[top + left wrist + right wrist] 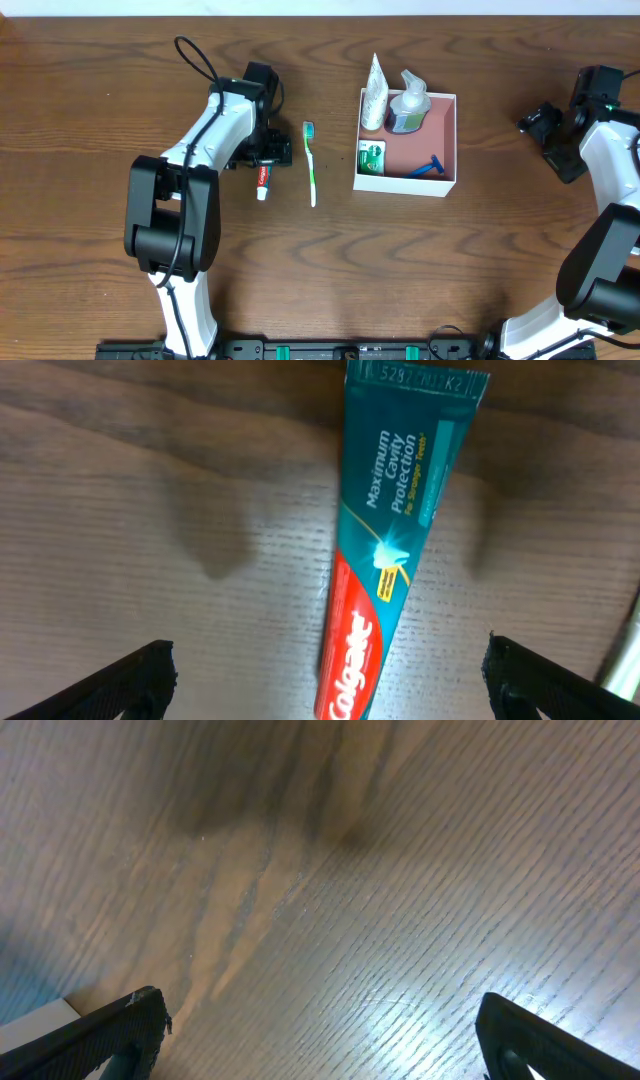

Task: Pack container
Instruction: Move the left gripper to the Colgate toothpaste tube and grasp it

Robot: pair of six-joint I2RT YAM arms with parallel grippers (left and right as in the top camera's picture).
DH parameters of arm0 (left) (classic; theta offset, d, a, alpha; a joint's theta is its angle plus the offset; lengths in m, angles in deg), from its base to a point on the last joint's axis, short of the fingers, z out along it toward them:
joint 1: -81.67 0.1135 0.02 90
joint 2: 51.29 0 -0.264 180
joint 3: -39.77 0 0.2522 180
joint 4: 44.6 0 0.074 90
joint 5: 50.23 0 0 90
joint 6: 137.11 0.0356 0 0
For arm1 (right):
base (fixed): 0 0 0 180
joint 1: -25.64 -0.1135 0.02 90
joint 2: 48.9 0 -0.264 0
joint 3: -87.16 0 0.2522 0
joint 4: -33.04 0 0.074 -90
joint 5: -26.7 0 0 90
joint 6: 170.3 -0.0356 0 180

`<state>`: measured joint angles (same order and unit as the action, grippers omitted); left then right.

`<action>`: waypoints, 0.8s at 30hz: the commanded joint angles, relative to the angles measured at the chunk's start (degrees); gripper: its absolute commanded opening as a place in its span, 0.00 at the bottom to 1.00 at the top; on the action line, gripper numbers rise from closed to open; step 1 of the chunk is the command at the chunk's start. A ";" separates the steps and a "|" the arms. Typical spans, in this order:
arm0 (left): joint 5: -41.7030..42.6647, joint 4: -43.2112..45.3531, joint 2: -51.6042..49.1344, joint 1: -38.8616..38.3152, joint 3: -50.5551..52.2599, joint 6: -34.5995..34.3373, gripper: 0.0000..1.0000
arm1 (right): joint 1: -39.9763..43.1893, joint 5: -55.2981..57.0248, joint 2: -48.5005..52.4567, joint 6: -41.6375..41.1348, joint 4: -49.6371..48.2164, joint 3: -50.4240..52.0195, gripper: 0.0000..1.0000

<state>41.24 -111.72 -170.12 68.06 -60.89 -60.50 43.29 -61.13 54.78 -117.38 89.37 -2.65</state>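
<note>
L end effector (330,685): jaws spread wide, one finger on each side of the toothpaste tube (390,560). No contact visible, holds nothing.
Toothpaste tube: flat on the surface (100,250), left-centre, long axis running near–far. Red cap end pokes out on the near side of the end effector in the overhead view.
Toothbrush (311,165): flat, just right of the tube, apart from it and from the box.
Container (400,186): right of centre, far half of the surface. Inside are a white tube (373,92) and a pump bottle (408,105) at the far wall, a green/white carton (371,155) near-left and a blue razor (428,169) near-right.
R end effector (545,125): jaws wide apart, empty, over bare surface well right of the container.
Step (est.): pre-grasp on the toothpaste; tube and toothbrush not yet packed.
Next move (est.): lower, pinch across the tube's width, lift, carry right past the toothbrush, then drop on the free pink floor mid-box.
</note>
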 commanded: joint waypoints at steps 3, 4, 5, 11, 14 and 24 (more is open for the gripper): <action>2.51 2.14 -1.01 0.09 2.67 -0.46 0.98 | -0.02 0.61 0.26 -0.81 0.04 0.04 0.99; 2.56 2.73 -1.01 0.11 3.15 -0.46 0.98 | -0.02 0.61 0.26 -0.81 0.04 0.04 0.99; 2.58 3.28 -1.01 0.11 3.65 -0.46 0.98 | -0.02 0.61 0.26 -0.81 0.04 0.04 0.99; 2.60 4.48 -1.01 0.09 5.49 -0.44 0.98 | -0.02 0.61 0.26 -0.81 0.04 0.04 0.99; 2.60 4.52 -1.01 0.09 5.60 -0.44 0.98 | -0.02 0.61 0.26 -0.81 0.04 0.04 0.99; 2.62 4.70 -1.01 0.09 5.60 -0.46 0.70 | -0.02 0.61 0.26 -0.81 0.04 0.04 0.99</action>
<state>43.89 -106.94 -170.14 68.06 -55.79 -61.03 43.29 -61.13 54.75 -117.38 89.37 -2.65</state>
